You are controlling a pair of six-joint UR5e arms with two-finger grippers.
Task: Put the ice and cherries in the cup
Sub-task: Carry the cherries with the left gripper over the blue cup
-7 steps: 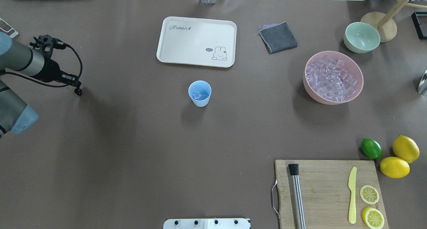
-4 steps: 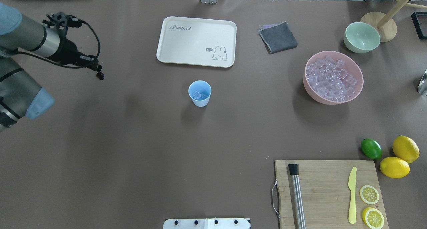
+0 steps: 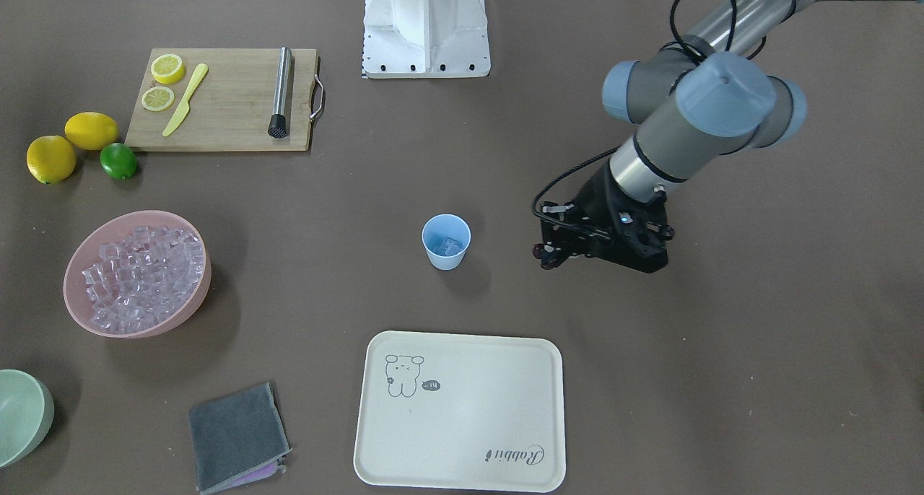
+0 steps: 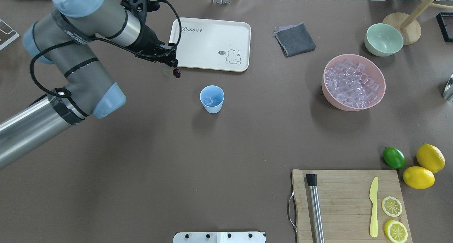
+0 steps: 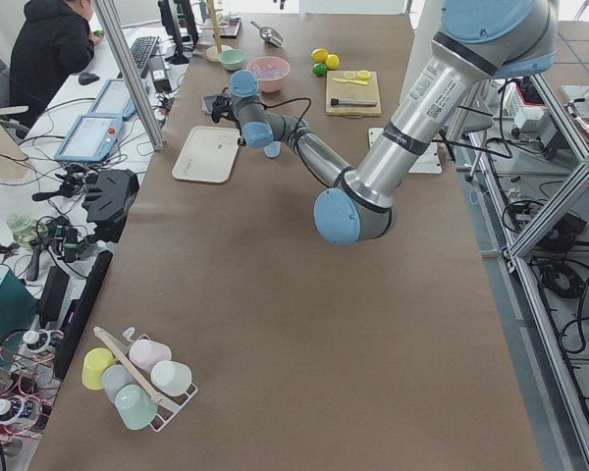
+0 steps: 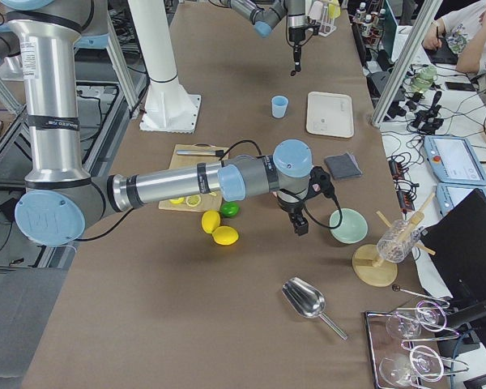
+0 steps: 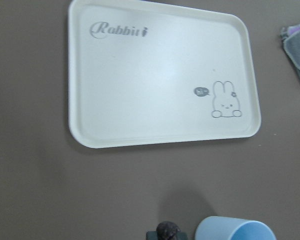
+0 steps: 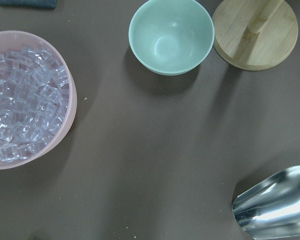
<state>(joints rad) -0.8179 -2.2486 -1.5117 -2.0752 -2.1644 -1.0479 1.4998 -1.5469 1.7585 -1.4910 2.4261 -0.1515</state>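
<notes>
Left claw pinching cherries over counter, near cup holding ice, right claw state untellable

Overhead camera looks down on the table from behind the robot's base; front camera faces it; side cameras look along from each end; wrist cameras sit close over tray and pink bowl, both visible overhead.

The cup looks matt plastic, the cherries glossy, the ice glassy, the board bare wood.
</notes>
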